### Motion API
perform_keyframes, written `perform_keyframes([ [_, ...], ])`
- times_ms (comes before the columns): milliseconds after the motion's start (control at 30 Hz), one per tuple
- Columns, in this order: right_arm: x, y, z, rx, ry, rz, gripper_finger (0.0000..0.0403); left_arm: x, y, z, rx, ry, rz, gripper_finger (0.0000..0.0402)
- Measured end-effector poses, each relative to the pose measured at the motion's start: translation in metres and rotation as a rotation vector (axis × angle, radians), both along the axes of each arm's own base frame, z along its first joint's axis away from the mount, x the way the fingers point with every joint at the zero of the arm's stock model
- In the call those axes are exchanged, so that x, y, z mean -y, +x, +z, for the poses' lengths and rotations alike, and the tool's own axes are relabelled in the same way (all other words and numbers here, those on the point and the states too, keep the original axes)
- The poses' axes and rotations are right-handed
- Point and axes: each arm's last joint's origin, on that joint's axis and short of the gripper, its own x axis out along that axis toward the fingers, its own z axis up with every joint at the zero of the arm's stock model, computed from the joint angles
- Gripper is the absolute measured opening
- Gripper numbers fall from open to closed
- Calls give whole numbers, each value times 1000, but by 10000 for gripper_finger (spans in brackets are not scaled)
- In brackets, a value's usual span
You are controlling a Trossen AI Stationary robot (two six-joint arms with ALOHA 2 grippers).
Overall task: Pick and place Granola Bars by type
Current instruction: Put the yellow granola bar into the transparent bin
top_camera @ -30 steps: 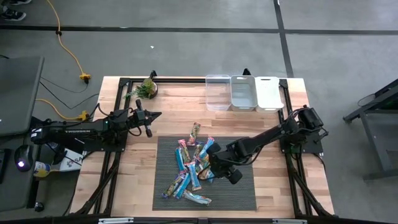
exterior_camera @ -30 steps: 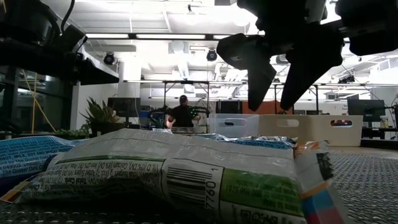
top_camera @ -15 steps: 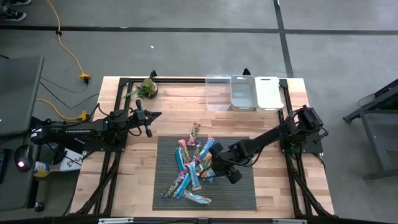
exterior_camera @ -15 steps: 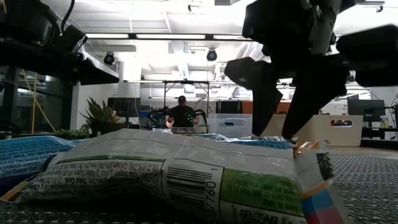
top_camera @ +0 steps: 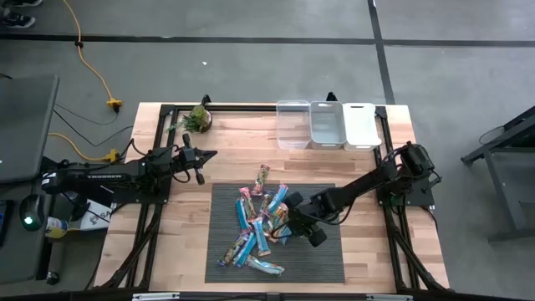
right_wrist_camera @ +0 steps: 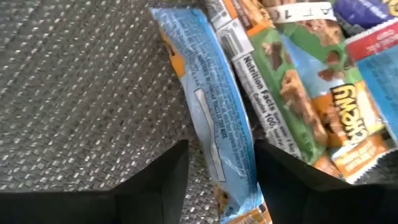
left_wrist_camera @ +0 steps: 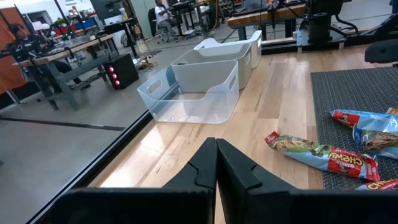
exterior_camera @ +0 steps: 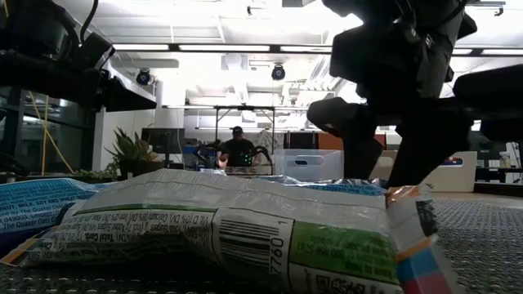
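Note:
Several granola bars (top_camera: 257, 226) in light blue, red, green and tan wrappers lie heaped on a dark mat (top_camera: 326, 259). My right gripper (top_camera: 288, 224) is low over the heap's right side, open and pointing down. In the right wrist view its gripper (right_wrist_camera: 221, 177) straddles a light blue bar (right_wrist_camera: 211, 106) that lies flat on the mat beside a green bar (right_wrist_camera: 298, 93). In the low view my right gripper (exterior_camera: 384, 175) reaches down to the wrappers. My left gripper (top_camera: 211, 155) hovers shut over the bare wood left of the mat, also seen as the left gripper (left_wrist_camera: 216, 168). My right gripper comes from above, pointing down, with one finger (right_wrist_camera: 161, 186) on each long side of the light blue bar's end (right_wrist_camera: 233, 186), fingers across the bar. Whether they touch the wrapper, I cannot tell. The bar lies flat on the mat.
Three bins stand side by side at the table's far edge: clear (top_camera: 292, 124), grey (top_camera: 327, 124) and white (top_camera: 361, 124). A small potted plant (top_camera: 199, 119) sits at the far left. Bare wood lies between mat and bins. A person shows far behind the table.
My right gripper has come down from above the heap until its fingertips reach the bars on the heap's right side. The bars have stayed where they were.

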Motion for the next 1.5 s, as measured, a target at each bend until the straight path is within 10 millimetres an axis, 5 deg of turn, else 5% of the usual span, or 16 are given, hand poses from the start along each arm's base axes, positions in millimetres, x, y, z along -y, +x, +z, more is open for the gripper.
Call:
perform_keyframes([
  [567, 3, -2, -3, -39, 44, -50, 163, 0, 0, -1, -8, -2, 0, 1],
  [1067, 3, -4, -4, -69, 60, -40, 69, 0, 0, -2, -22, -4, 0, 1],
  [1500, 0, 0, 4, -102, 136, -83, 58, 0, 0, -2, -22, -4, 0, 1],
])
